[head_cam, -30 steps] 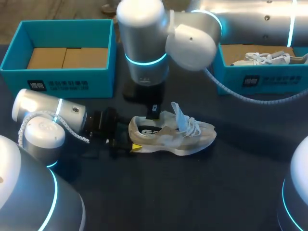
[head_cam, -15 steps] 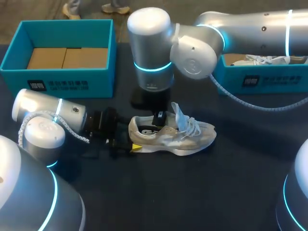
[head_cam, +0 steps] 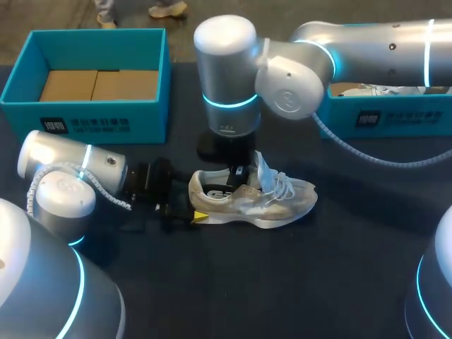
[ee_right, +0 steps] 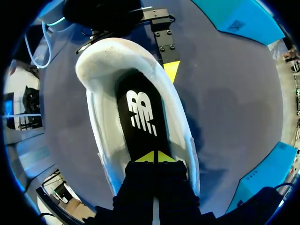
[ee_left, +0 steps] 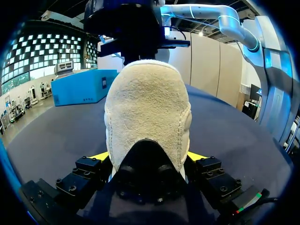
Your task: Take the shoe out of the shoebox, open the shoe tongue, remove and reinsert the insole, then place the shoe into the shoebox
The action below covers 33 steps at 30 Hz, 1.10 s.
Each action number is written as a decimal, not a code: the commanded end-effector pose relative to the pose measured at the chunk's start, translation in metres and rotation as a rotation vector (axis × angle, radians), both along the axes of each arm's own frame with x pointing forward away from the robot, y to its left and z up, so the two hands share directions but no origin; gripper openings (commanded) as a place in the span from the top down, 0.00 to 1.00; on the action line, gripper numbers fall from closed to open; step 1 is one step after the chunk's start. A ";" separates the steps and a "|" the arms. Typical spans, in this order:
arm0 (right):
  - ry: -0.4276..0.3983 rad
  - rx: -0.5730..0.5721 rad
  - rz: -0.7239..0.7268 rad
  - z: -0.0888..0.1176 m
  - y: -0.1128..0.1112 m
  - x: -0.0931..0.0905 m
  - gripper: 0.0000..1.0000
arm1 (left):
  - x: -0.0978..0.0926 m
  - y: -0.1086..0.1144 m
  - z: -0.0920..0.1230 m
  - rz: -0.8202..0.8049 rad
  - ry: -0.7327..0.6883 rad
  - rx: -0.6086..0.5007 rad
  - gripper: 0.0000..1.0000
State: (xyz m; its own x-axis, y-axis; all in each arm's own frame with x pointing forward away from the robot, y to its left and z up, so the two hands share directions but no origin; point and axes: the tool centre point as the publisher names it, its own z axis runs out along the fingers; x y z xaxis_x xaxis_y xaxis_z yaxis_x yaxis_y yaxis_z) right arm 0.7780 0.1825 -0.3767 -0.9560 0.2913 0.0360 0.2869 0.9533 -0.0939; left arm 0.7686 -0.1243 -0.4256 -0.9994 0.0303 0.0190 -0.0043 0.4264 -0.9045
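Shoe (head_cam: 251, 199) is lying on the table (head_cam: 325, 275), its heel being clamped by the left gripper (ee_left: 149, 156). Right gripper (ee_right: 153, 157), tips together, is being held over the insole (ee_right: 140, 117); a firm heel clamp is probably being called for.

We were in what looked like a robotics lab: our left arm (head_cam: 70, 176) and right arm (head_cam: 353, 42), silver with glowing blue rings at the joints, hung over a dark table (head_cam: 318, 282) bearing one teal shoebox (head_cam: 148, 123) and a second shoebox (head_cam: 417, 120).
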 end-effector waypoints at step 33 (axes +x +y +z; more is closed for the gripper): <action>0.004 0.024 -0.004 -0.020 0.009 0.007 0.59 | 0.000 0.001 -0.001 0.000 0.000 0.000 1.00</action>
State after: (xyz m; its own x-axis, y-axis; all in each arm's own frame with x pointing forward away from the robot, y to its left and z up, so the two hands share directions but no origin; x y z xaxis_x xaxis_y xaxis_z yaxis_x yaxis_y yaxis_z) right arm 0.7810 0.1888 -0.3887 -0.9545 0.2960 0.0371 0.2929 0.9535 -0.0713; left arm 0.7687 -0.1243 -0.4256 -0.9994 0.0300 0.0192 -0.0046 0.4263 -0.9046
